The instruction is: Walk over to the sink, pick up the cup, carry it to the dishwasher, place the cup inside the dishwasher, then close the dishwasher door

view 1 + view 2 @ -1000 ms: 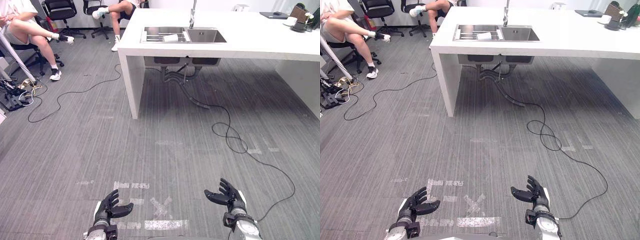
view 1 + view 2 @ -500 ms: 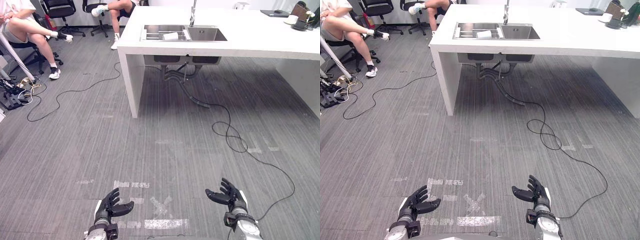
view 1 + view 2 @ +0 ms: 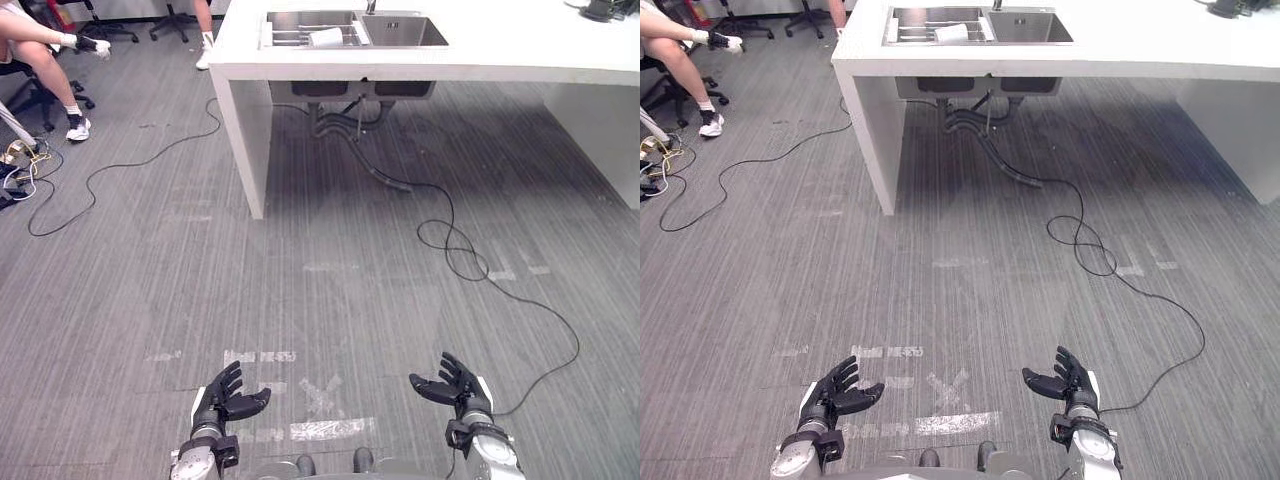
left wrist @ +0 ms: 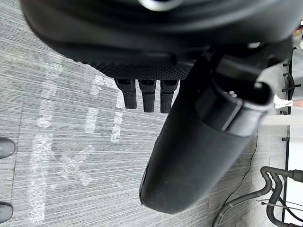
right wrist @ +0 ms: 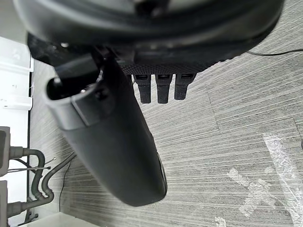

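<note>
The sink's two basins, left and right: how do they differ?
The left basin holds a wire rack with a white cup on it; the right basin holds neither. The left basin lies nearer the end of the white counter, the right basin further along it. Both are rectangular steel basins, set side by side in that counter.
</note>
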{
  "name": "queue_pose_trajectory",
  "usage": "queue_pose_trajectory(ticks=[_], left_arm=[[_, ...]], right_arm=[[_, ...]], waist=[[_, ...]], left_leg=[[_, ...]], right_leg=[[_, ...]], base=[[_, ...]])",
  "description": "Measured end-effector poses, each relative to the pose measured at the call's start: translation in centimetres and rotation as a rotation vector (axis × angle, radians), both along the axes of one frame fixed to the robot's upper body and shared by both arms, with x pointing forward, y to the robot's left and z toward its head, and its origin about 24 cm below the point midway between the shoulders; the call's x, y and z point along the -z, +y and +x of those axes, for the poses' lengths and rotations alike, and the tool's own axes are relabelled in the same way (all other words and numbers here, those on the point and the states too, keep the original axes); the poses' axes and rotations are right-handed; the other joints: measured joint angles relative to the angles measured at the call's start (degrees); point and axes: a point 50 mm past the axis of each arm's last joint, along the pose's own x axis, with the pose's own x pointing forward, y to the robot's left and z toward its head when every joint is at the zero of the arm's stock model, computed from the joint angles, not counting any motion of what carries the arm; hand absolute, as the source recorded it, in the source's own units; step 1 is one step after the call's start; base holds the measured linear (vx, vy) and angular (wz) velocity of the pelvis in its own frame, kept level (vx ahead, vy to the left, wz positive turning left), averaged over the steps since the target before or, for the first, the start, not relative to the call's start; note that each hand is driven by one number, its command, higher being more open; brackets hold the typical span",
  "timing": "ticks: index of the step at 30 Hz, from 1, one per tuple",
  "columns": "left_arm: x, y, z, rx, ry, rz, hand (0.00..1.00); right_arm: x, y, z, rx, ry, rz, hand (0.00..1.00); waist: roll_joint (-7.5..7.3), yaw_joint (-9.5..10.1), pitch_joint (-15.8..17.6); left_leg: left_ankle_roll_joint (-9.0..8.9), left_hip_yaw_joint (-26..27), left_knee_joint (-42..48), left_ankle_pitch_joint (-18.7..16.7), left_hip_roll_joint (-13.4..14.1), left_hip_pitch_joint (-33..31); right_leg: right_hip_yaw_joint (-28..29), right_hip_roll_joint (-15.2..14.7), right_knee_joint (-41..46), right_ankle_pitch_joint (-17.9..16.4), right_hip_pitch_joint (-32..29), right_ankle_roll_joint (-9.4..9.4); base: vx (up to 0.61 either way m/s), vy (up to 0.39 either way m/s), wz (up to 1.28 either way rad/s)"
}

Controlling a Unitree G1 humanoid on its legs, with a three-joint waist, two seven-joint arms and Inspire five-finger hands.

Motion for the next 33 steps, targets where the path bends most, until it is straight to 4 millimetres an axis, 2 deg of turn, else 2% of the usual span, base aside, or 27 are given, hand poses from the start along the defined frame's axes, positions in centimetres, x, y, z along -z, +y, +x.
queue_pose_trajectory(ticks=[2,3,4,6,8,9,10,11,12,13,14,15,16,17,18,21,23,24,25,26,27,28,29,30,31,32,33], left_arm=[[-0.2,-0.1,0.2,0.019,-0.010,0.008,0.90],[-0.2,-0.1,0.2,0.022,-0.010,0.010,0.90],[-0.3,-0.1,0.4,0.022,-0.011,0.011,0.90],[-0.5,-0.2,1.0,0.029,-0.025,0.015,0.90],[-1.0,-0.3,2.3,0.017,-0.059,0.004,0.90],[-1.1,-0.3,2.4,0.013,-0.065,0.003,0.90],[-1.2,0.0,2.6,0.008,-0.069,0.007,0.90],[-1.2,0.4,2.4,0.008,-0.063,0.017,0.90],[-1.1,0.2,2.4,0.005,-0.058,0.012,0.90],[-1.0,-0.2,2.6,0.004,-0.062,-0.002,0.90],[-1.0,-0.4,2.7,0.003,-0.066,-0.007,0.90],[-0.8,-1.1,2.7,0.000,-0.063,-0.030,0.90],[-0.8,-1.2,2.7,-0.001,-0.062,-0.034,0.90],[-0.6,-1.7,2.5,-0.004,-0.056,-0.052,0.90],[-0.4,-2.5,2.2,-0.001,-0.050,-0.077,0.90],[-0.7,-3.6,2.5,0.009,-0.077,-0.105,0.90],[-1.1,-3.8,2.9,0.031,-0.095,-0.103,0.90],[-1.1,-3.9,2.9,0.031,-0.095,-0.105,0.90],[-1.1,-4.0,2.9,0.030,-0.095,-0.108,0.90],[-1.0,-4.1,2.7,0.028,-0.090,-0.112,0.90],[-0.9,-4.0,2.7,0.026,-0.086,-0.111,0.90],[-0.8,-3.5,2.6,0.024,-0.077,-0.094,0.90],[-0.9,-3.1,2.9,0.029,-0.077,-0.080,0.90],[-0.9,-3.1,3.0,0.030,-0.076,-0.079,0.90],[-0.7,-3.2,2.8,0.030,-0.066,-0.083,0.90],[-0.6,-3.1,2.5,0.031,-0.054,-0.081,0.90],[-0.5,-3.0,2.3,0.030,-0.049,-0.076,0.90]], right_arm=[[0.1,0.4,-0.1,-0.018,0.007,0.002,0.90],[0.1,0.4,-0.1,-0.022,0.007,0.002,0.90],[0.0,0.6,0.1,-0.030,0.000,0.001,0.90],[-0.4,0.5,0.6,-0.037,-0.023,-0.006,0.90],[-1.2,0.2,2.1,-0.066,-0.056,-0.030,0.90],[-1.4,0.1,2.4,-0.071,-0.067,-0.035,0.90],[-1.7,0.0,2.8,-0.073,-0.079,-0.040,0.90],[-1.6,0.0,2.6,-0.069,-0.073,-0.041,0.90],[-1.5,-0.2,2.4,-0.067,-0.068,-0.046,0.90],[-1.6,-0.5,2.4,-0.064,-0.068,-0.057,0.90],[-1.7,-0.5,2.4,-0.064,-0.068,-0.059,0.90],[-1.6,-0.3,2.4,-0.073,-0.065,-0.062,0.90],[-1.6,-0.3,2.4,-0.076,-0.063,-0.061,0.90],[-1.6,0.1,2.2,-0.086,-0.064,-0.060,0.90],[-2.1,0.5,2.4,-0.092,-0.099,-0.060,0.90],[-3.4,0.8,3.3,-0.088,-0.176,-0.068,0.90],[-3.6,1.1,4.0,-0.088,-0.191,-0.063,0.90],[-3.5,1.0,4.0,-0.085,-0.188,-0.062,0.90],[-3.3,0.8,3.8,-0.075,-0.179,-0.062,0.90],[-3.0,0.5,3.5,-0.069,-0.156,-0.069,0.90],[-2.7,0.4,3.4,-0.067,-0.140,-0.069,0.90],[-1.8,1.2,3.4,-0.071,-0.099,-0.042,0.90],[-1.6,1.5,3.2,-0.077,-0.086,-0.034,0.90],[-1.5,1.5,3.2,-0.077,-0.084,-0.034,0.90],[-1.5,1.5,3.3,-0.079,-0.083,-0.032,0.90],[-1.4,1.9,3.2,-0.088,-0.078,-0.025,0.90],[-1.3,2.2,3.2,-0.095,-0.075,-0.019,0.90]], waist=[[-0.88,0.01,1.3],[-1.02,0.05,1.4],[-0.90,-0.12,1.4],[-1.05,-0.39,1.5],[-0.05,-0.71,2.3],[0.21,-0.77,2.5],[-0.05,-0.92,2.3],[-0.94,-1.59,1.7],[-0.47,-1.82,1.6],[1.06,-1.79,1.5],[1.42,-1.73,1.6],[2.18,-1.56,2.1],[2.19,-1.51,2.2],[2.05,-1.25,2.3],[1.49,-0.38,2.9],[1.24,0.04,3.1],[1.26,1.05,3.3],[1.27,1.39,3.3],[1.20,1.97,3.4],[2.74,2.34,3.1],[3.42,2.86,3.3],[1.66,3.22,3.5],[0.41,3.25,3.4],[0.13,3.33,3.5],[-0.02,3.19,3.5],[-0.20,3.21,3.6],[-0.40,3.20,3.7]], left_leg=[[1.33,-0.6,0.7,-1.2,-0.5,3.1],[1.71,-0.9,0.8,-1.7,-0.7,3.9],[1.46,-1.8,1.1,-2.7,-0.8,5.0],[1.21,-3.0,0.9,-3.2,-0.6,5.6],[-0.18,-3.9,-0.3,-3.9,2.0,7.1],[-0.83,-3.9,-0.7,-4.3,2.6,7.7],[-2.58,-3.9,-1.0,-5.3,3.2,8.9],[-4.47,-4.0,-0.9,-6.4,3.2,10.4],[-5.27,-4.0,-0.1,-7.0,4.0,10.8],[-5.94,-3.6,4.7,-7.3,6.5,9.2],[-6.18,-3.3,9.2,-7.2,7.6,7.4],[-8.01,-3.1,29.3,-5.0,11.7,-0.5],[-7.92,-3.0,32.3,-4.9,12.3,-1.4],[-7.87,-2.6,41.3,-4.9,14.6,-4.2],[-7.81,-0.9,45.8,-4.9,16.0,-6.6],[-7.77,-0.3,44.5,-4.9,16.2,-13.2],[-6.77,-0.2,33.8,-5.1,14.3,-18.0],[-6.79,-0.4,29.3,-4.7,13.1,-18.4],[-7.07,-1.2,18.4,-1.2,10.2,-18.3],[-7.38,-3.0,7.4,5.4,8.9,-17.2],[-6.08,-3.8,5.9,11.8,8.9,-16.3],[-3.45,-2.6,5.7,11.7,7.1,-15.1],[-1.75,-1.8,6.3,9.7,5.3,-15.3],[-1.02,-1.2,7.0,8.5,4.6,-15.3],[-0.18,0.0,8.0,6.4,3.5,-14.8],[0.30,1.5,7.5,4.8,2.7,-12.3],[0.53,2.2,7.2,4.0,2.6,-10.7]], right_leg=[[-2.2,-2.1,14.8,0.4,-4.8,0.56],[-2.7,-2.8,18.0,-0.2,-5.9,0.63],[-4.0,-4.2,20.9,-2.5,-8.0,0.26],[-5.6,-5.0,19.0,-4.1,-10.0,0.08],[-8.8,-4.0,9.7,-3.7,-12.1,-0.15],[-9.2,-3.3,6.6,-2.7,-12.5,-0.33],[-9.4,-2.3,0.2,1.5,-12.3,-1.30],[-9.4,-2.8,-2.1,9.5,-11.3,-4.40],[-10.2,-2.4,-1.1,8.8,-10.9,-7.13],[-11.4,-0.6,-2.1,7.3,-9.3,-7.32],[-11.8,0.3,-3.1,6.9,-8.3,-7.97],[-12.7,2.8,-7.0,6.2,-2.7,-9.39],[-12.7,3.2,-7.6,6.1,-1.7,-9.53],[-12.4,4.3,-10.0,5.4,3.0,-10.60],[-10.9,4.4,-12.3,4.7,7.8,-11.60],[-9.3,4.1,-15.8,4.6,11.3,-11.70],[-7.6,3.3,-18.6,4.4,14.3,-11.90],[-6.9,2.8,-18.8,4.1,14.8,-11.48],[-6.2,1.7,-18.8,3.1,15.6,-9.72],[-5.3,1.9,-18.4,1.6,16.4,-7.28],[-4.2,2.2,-18.0,0.7,16.8,-6.26],[-3.0,0.6,-17.5,-0.7,17.4,-4.40],[-2.7,-1.5,-16.4,-2.2,17.0,-3.03],[-2.0,-2.5,-15.1,-3.1,16.5,-2.67],[0.7,-4.2,-9.3,-4.7,14.3,-0.30],[3.4,-5.3,1.3,-4.9,10.5,1.41],[4.3,-5.7,8.1,-3.9,7.9,3.84]], base=[[0.15,0.061,0.11],[0.25,0.046,0.18],[0.24,0.026,0.21],[0.25,-0.003,0.33],[0.40,-0.084,0.25],[0.43,-0.126,0.07],[0.43,-0.161,0.22],[0.47,-0.188,0.30],[0.50,-0.233,0.30],[0.40,-0.197,0.14],[0.59,-0.299,0.15],[0.49,-0.239,0.09],[0.58,-0.261,0.01],[0.52,-0.185,-0.26],[0.43,-0.145,-0.34],[0.29,-0.039,-0.28],[0.29,0.099,-0.29],[0.30,0.165,-0.35],[0.31,0.211,-0.29],[0.38,0.295,-0.37],[0.33,0.267,-0.42],[0.40,0.263,-0.32],[0.27,0.141,-0.19],[0.33,0.182,-0.13],[0.26,0.172,-0.31],[0.40,0.245,-0.40],[0.41,0.203,-0.43]])
